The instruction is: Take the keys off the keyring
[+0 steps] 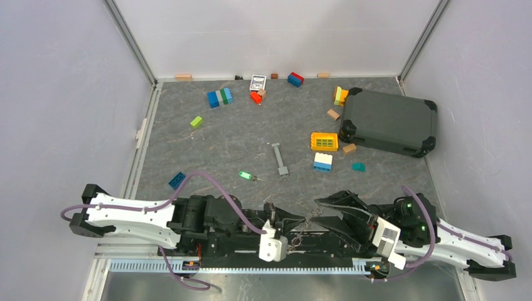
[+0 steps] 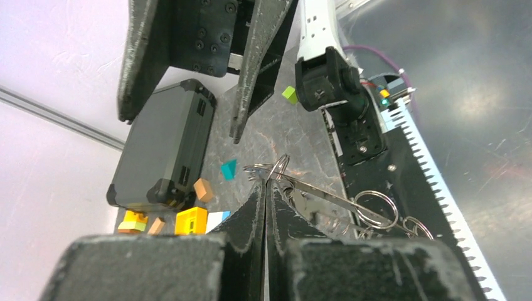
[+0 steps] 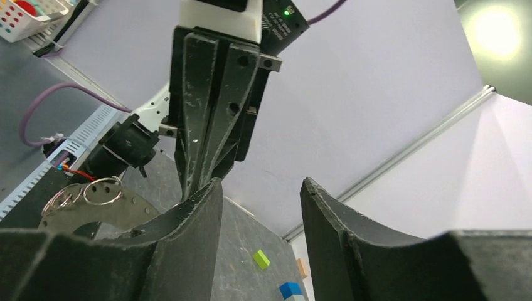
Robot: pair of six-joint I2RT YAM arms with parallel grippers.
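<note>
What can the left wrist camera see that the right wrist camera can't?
Left wrist only: the grey case and the yellow grid block. Right wrist only: a white basket in its corner. Both: the two claws, the right claw open, a silver key and dangling rings.

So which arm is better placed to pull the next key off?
Right, probably. The right fingers are open and empty, facing the left fingers, which are shut on the keyring and would have to let go.
</note>
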